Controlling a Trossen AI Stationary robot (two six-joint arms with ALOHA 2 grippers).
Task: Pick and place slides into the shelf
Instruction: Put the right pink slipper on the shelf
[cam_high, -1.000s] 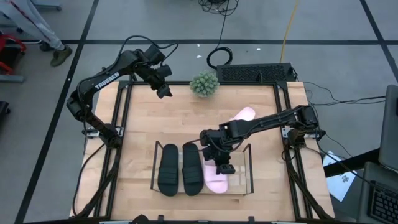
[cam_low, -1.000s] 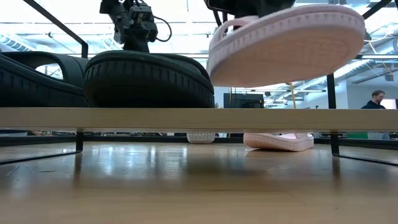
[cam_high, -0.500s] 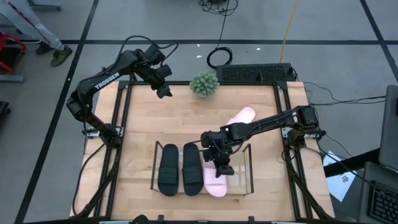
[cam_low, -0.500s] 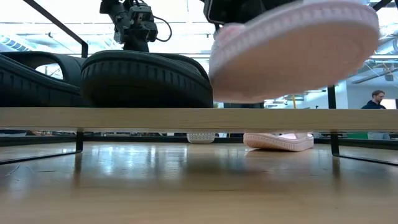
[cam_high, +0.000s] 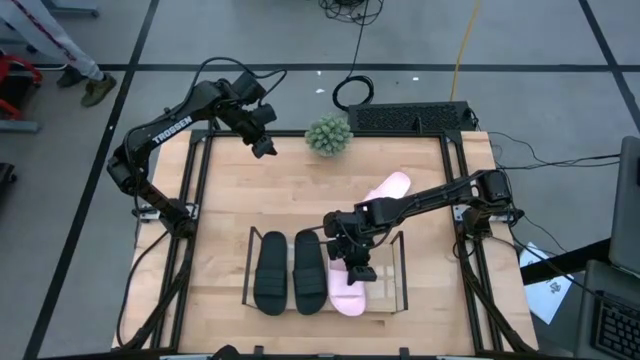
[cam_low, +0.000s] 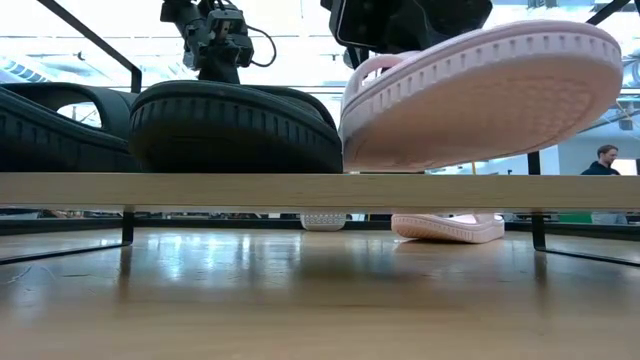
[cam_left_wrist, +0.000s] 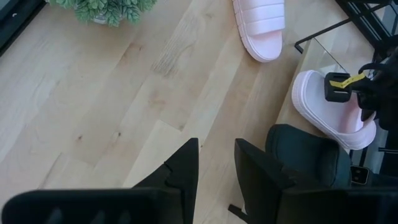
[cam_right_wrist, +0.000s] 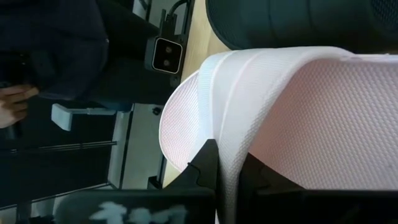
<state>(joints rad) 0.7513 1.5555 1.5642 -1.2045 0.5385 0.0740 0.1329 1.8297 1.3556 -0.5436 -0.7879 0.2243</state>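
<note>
The right gripper (cam_high: 357, 262) is shut on the strap of a pink slide (cam_high: 346, 291), held tilted, not yet flat, on the shelf (cam_high: 404, 262) at 3 o'clock of the two black slides (cam_high: 289, 271), so that the row is extended. The second pink slide (cam_high: 388, 188) lies at 1 o'clock on the table (cam_high: 230, 190). The left gripper (cam_high: 264, 148), fingers slightly parted and empty, is kept at 11 o'clock.

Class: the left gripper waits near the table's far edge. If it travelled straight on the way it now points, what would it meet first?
Probably the bare table: in its wrist view the left gripper faces wood, short of the black slide on the shelf. Depth is uncertain.
</note>
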